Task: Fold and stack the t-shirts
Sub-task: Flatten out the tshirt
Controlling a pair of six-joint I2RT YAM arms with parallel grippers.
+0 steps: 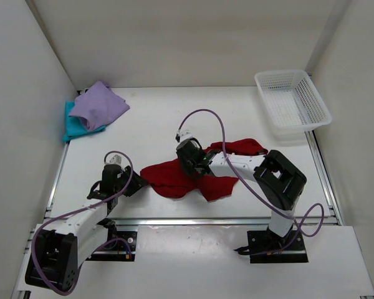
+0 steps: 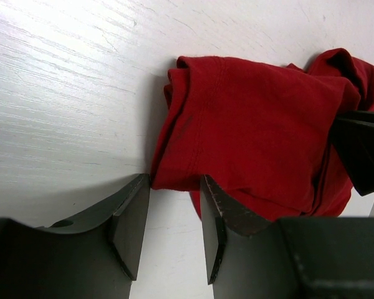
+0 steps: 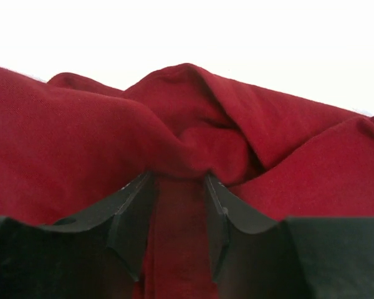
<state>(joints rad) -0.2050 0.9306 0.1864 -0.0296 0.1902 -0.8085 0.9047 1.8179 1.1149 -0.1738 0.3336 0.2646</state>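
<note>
Left gripper (image 2: 174, 180), nearest the arm bases: jaws part open and gripping nothing. White surface (image 2: 62, 93) shows through the gap. The folded left edge of the dark red t-shirt (image 2: 249, 124) lies right at the tips, and the cloth runs on behind the right-hand finger (image 2: 227, 215).

Right gripper (image 3: 177, 177), farther in, over the middle of the same shirt: jaws part open, both inner faces bare. Red cloth fills the gap below them, and a raised, twisted fold stands against the tips. No clamp on the cloth is visible.

Between views: the left wrist camera alone shows the shirt's doubled edge lying flat on the surface, with the dark tip of the right gripper entering at its right margin. The right wrist camera shows only red cloth and a bright background. It gives the relief of the folds but not the shirt's outline. The top camera alone gives the layout. The dark red shirt lies crumpled across the centre of the surface, with the left gripper at its left end. The right arm reaches in from the right and crosses over the cloth, hiding the part beneath it.

Farther back, top camera: the lavender t-shirt (image 1: 98, 104) lies on the teal t-shirt (image 1: 71, 129) in the far left corner, against the side wall. A strip of teal shows along its near left side. A white mesh basket (image 1: 297, 129) sits in the far right corner. Both are well apart from the red shirt.
</note>
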